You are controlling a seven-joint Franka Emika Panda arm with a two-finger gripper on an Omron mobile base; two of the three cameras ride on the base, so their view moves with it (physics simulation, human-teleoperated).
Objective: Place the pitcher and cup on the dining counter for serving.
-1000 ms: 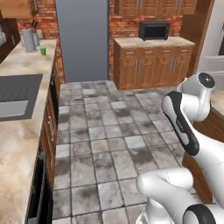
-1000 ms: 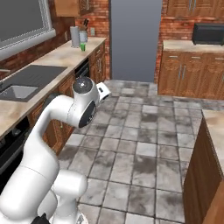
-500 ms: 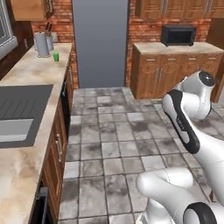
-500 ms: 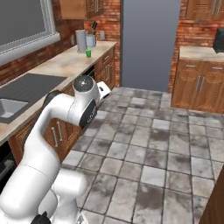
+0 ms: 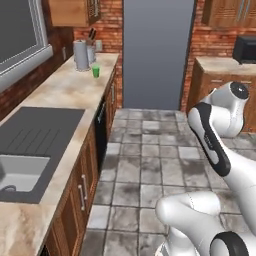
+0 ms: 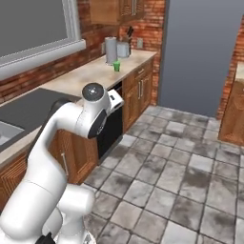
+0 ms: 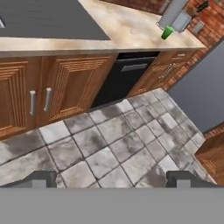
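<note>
The grey pitcher [image 5: 81, 55] stands at the far end of the wall counter, near the brick wall, and shows again as the pitcher [image 6: 111, 50] and the pitcher [image 7: 173, 13]. The small green cup [image 5: 95, 72] stands just in front of it on the stone top, also seen as the cup [image 6: 116, 66] and the cup [image 7: 167, 33]. My gripper [image 7: 113, 179] is open with nothing between its fingers. It hangs over the tiled floor, well short of both objects. The dining counter is out of view.
A sink [image 5: 20, 170] with a dark drainboard is set into the near part of the wall counter [image 5: 60, 95]. A black dishwasher front [image 7: 122, 76] sits under it. A tall grey door [image 5: 157, 50] stands beyond, with a microwave [image 5: 247, 47] on the cabinet at right.
The whole scene has shifted: the base has moved and turned, and the wall counter with pitcher and cup now looks nearer and larger. The gripper stays open.
</note>
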